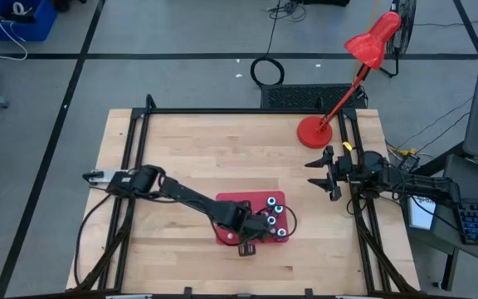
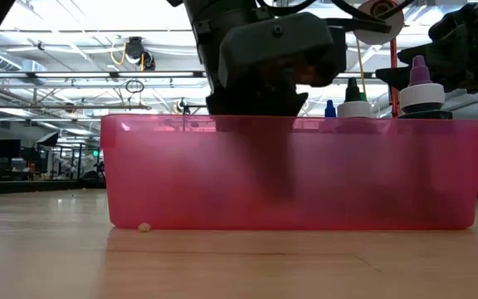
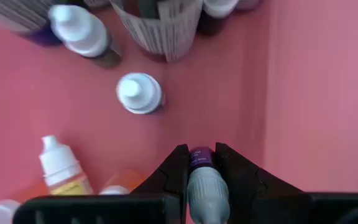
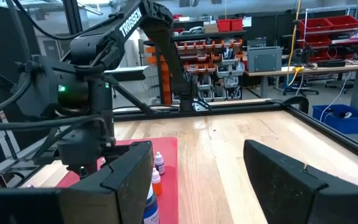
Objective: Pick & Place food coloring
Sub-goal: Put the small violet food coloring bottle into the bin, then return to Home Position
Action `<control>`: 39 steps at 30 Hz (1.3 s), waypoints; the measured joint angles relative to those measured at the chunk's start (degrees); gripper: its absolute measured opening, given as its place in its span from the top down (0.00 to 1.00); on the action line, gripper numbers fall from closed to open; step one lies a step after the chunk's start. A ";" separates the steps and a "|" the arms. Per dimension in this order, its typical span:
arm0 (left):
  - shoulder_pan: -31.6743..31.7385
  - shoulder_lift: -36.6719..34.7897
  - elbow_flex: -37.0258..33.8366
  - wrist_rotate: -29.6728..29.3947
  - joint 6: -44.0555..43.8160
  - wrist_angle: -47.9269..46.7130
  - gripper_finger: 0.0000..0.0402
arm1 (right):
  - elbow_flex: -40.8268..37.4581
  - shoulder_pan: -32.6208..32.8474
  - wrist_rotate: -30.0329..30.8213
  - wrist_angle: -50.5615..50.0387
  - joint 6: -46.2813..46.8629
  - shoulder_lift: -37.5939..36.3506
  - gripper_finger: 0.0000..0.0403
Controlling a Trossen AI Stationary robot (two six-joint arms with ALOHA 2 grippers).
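The food coloring is a set of small bottles in a red tray (image 1: 232, 203); in the low view the tray's wall (image 2: 181, 174) is translucent pink. White-capped bottles (image 1: 276, 218) stand upright in the tray's right half, also in the left wrist view (image 3: 139, 93). Bottle tops (image 2: 421, 83) rise above the rim. My left gripper (image 1: 251, 235) reaches down inside the tray and is shut on one purple-bodied bottle (image 3: 199, 163). My right gripper (image 1: 326, 174) hangs open by the table's right edge, away from the tray. My left gripper pinches a small bottle between its two fingers (image 3: 174, 171), which come from above, pointing down into the tray. They are on its purple body (image 3: 199, 157), and the grey cap (image 3: 207, 193) points back toward the wrist. Whether its base rests on the tray floor is hidden.
A red desk lamp has its base (image 1: 314, 131) on the table's far right corner. Black frame rails (image 1: 131, 166) run along the table's sides. An orange bottle (image 3: 59, 168) and others stand near the held one. Bare wood lies left of the tray.
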 joint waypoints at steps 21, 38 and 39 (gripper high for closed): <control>0.25 1.66 0.04 0.99 -3.93 0.74 0.52 | 0.02 0.02 0.00 -0.33 0.00 0.02 0.41; -0.23 -21.47 -0.05 2.78 2.78 -0.10 0.44 | 0.01 0.02 0.00 -0.29 0.00 0.00 0.41; -1.25 -24.32 -0.05 1.14 5.05 -0.13 0.44 | 0.02 0.02 0.00 -0.31 0.00 0.00 0.41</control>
